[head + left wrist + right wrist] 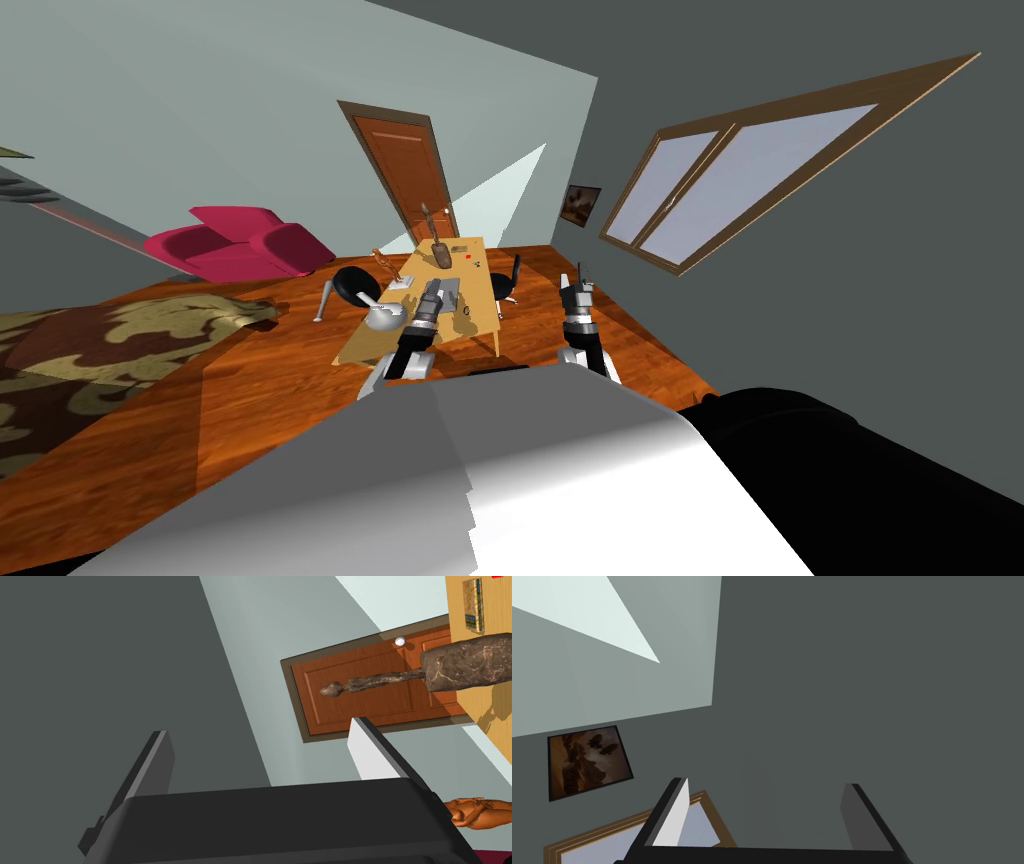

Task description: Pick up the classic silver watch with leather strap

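A light wooden table stands ahead of me in the head view. On it are a tall brown sculpture, a small red item and a tiny dark item that is too small to name as the watch. My left gripper hangs over the table's near half, open and holding nothing. In its wrist view the brown sculpture and a book lie off to the side of the fingers. My right gripper is raised to the right of the table, open and empty.
Two black chairs flank the table. A white rounded object and an orange figurine sit at its left side. Beyond are a brown door and a pink armchair. A patterned rug lies on the left.
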You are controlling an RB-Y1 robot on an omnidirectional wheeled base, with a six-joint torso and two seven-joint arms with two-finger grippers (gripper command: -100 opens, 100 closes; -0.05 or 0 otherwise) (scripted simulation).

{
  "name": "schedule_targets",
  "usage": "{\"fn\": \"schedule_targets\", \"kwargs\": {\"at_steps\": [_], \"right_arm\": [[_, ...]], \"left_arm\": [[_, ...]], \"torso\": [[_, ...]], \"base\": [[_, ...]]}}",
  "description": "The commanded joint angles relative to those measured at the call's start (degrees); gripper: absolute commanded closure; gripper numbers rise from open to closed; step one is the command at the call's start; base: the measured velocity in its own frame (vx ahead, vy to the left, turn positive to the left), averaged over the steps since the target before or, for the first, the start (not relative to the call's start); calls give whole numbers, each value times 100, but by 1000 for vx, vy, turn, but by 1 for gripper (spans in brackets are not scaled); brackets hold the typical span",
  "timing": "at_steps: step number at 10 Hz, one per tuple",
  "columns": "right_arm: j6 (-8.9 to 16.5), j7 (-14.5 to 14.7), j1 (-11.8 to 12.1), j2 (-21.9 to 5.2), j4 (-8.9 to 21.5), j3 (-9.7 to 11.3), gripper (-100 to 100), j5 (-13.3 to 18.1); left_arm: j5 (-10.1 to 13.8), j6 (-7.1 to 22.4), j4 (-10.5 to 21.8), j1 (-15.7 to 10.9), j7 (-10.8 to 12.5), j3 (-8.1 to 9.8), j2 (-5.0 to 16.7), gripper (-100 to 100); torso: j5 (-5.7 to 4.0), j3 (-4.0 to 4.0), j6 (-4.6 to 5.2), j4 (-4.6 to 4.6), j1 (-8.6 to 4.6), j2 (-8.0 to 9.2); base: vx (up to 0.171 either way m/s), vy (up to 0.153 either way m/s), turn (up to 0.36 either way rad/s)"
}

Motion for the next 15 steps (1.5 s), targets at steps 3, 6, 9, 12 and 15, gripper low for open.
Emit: {"fn": "schedule_targets", "kwargs": {"at_steps": [3,6,9,12,15], "right_arm": [[0,0,0,0,0,0,0,0],[0,0,0,0,0,0,0,0],[0,0,0,0,0,0,0,0],[0,0,0,0,0,0,0,0],[0,0,0,0,0,0,0,0]], "left_arm": [[-70,347,543,-297,20,-107,250,-100],[-140,657,1056,-596,25,-223,446,-100],[-201,975,1527,-894,27,-351,626,-100],[-228,1137,1887,-1042,26,-419,709,-100],[-268,1463,2440,-1331,24,-563,859,-100]], "torso": [[0,0,2,0,1,0],[-1,1,0,1,-3,2],[0,1,-1,0,0,1],[-1,2,2,1,-3,3],[-1,2,1,1,-3,3]], "base": [[12,20,-62],[8,12,-55],[10,22,-77],[4,15,-69],[5,14,-104]]}}
